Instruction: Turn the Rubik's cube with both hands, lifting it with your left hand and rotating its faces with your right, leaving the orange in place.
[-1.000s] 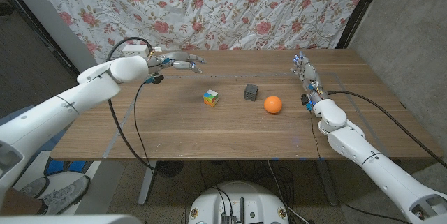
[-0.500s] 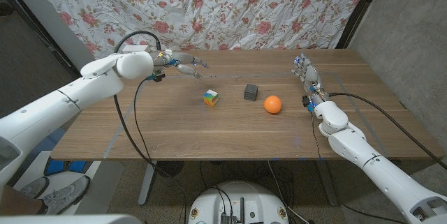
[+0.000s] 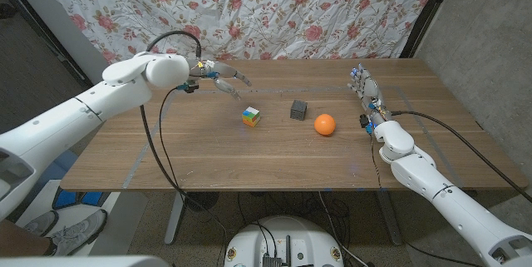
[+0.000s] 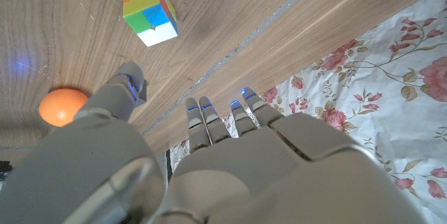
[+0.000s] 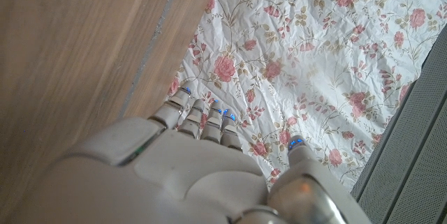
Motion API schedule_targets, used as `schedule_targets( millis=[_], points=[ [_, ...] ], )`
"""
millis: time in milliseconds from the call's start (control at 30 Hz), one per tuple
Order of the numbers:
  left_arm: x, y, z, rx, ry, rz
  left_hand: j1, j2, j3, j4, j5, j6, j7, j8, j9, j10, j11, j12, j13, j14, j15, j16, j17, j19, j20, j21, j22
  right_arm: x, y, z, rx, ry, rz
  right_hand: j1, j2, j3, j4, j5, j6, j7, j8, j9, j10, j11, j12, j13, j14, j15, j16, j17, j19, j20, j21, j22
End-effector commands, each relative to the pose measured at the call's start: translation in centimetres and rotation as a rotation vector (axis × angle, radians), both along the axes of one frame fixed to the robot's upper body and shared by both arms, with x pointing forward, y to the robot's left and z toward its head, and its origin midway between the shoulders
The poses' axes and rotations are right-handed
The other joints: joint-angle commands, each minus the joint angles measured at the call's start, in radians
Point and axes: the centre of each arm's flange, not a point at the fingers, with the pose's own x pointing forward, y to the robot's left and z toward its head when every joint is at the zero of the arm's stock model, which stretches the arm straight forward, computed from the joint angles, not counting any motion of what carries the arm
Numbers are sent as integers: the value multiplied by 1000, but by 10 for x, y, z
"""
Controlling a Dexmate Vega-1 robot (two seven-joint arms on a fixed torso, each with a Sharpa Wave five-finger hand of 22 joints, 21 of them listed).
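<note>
A small multicoloured Rubik's cube [image 3: 251, 116] sits on the wooden table [image 3: 249, 159] near the middle; the left wrist view shows the cube [image 4: 149, 12] too. To its right lies an orange [image 3: 325, 124] ball, seen in the left wrist view as the orange [image 4: 61, 106] ball beyond the thumb. My left hand [image 3: 218, 76] hovers over the table's far left part, behind and left of the cube, fingers spread and holding nothing. My right hand [image 3: 365, 88] stands at the far right of the table, fingers extended toward the curtain and holding nothing, well right of the orange ball.
A small dark grey cube [image 3: 298, 110] sits between the Rubik's cube and the orange ball. A floral curtain [image 3: 274, 9] hangs behind the table's far edge. A black cable [image 3: 154, 134] loops from my left arm over the table's left part.
My left arm has swung rightward and its hand has come closer to the Rubik's cube. The right hand, cube and orange ball have not moved.
</note>
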Motion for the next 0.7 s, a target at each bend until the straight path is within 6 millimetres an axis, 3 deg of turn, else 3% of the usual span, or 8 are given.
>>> schedule_targets(
  millis=[33,67,167,300,700],
  points=[
    [6,-21,-5,147,-9,51,33,-5,-2,3,3,-26,-9,-11,3,-10,3,-3,4,-13,-80,0,3,-18,-13,-5,2,0,-2,0,-10,20,-18,-2,13,5,-1,8,8,3,5,3,5,2,-3,0,9,0,-6,0,3,-1,4,2],
    [8,-23,-6,148,6,55,37,-6,-3,3,3,-33,-11,-14,3,-10,3,-3,4,-14,-80,0,3,-19,-13,-4,2,0,-2,1,-13,22,-19,-2,13,5,-1,8,7,3,5,3,5,2,-3,0,9,-1,-6,0,3,-1,4,2],
    [10,-29,-10,183,-17,48,70,-12,-8,4,4,-58,-15,-17,4,14,11,9,5,-10,-86,5,3,-7,28,2,1,1,-2,2,-17,24,-26,-1,12,4,-2,8,7,3,4,3,5,3,-3,0,9,0,-6,-1,4,-1,5,2],
    [11,-34,-12,183,-26,48,83,-14,-11,4,4,-56,-3,-14,4,24,7,12,6,-1,-95,8,3,-1,32,4,1,1,-2,3,-22,28,-29,-1,11,3,-3,8,6,4,4,3,5,3,-3,0,9,0,-6,-1,5,0,5,2],
    [18,-54,-27,227,5,60,110,-32,-38,8,-1,-88,20,-18,4,-10,12,3,8,-24,-85,1,4,-61,57,-9,2,3,-2,5,-34,45,-32,0,10,2,-6,7,4,4,3,3,5,3,-3,0,11,2,-6,-2,6,1,5,2]
  ],
)
